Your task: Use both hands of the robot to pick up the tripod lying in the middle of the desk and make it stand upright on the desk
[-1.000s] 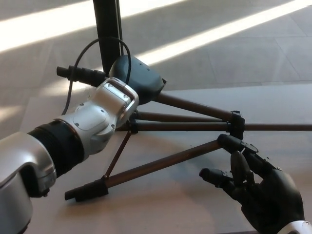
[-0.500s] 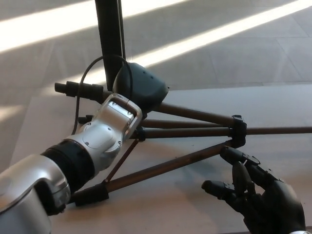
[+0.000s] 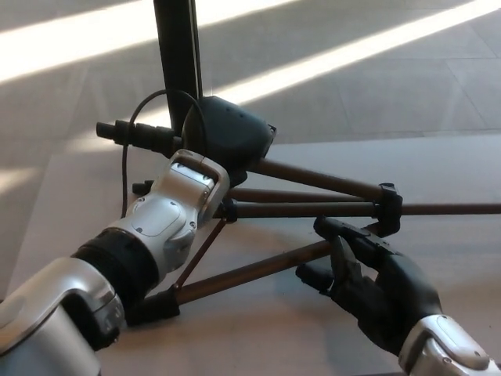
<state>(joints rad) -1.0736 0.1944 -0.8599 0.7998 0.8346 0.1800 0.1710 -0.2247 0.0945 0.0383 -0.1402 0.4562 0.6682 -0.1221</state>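
So the tripod (image 3: 305, 205) is lying across the middle of the desk (image 3: 454, 164), legs fanned out toward 9 o'clock, the centre column running off the right edge of the picture. The desk's far edge runs from about 9 to 2 o'clock, near the tripod's foot end, with sunlit floor (image 3: 352, 86) beyond it. Bare desk shows at 1–3 o'clock and along the near side around 6.

The left hand (image 3: 227, 133) sits at the foot end around 11 o'clock, where the legs spread apart. Its fingers are hidden from the camera, so I can't tell how it's holding. A dark upright post (image 3: 178, 59) stands right behind it at 12.

The right hand (image 3: 368, 278) is at 5 o'clock, fingers spread and curled up against the nearest leg, not clamped around it.

No readable brand or writing anywhere.
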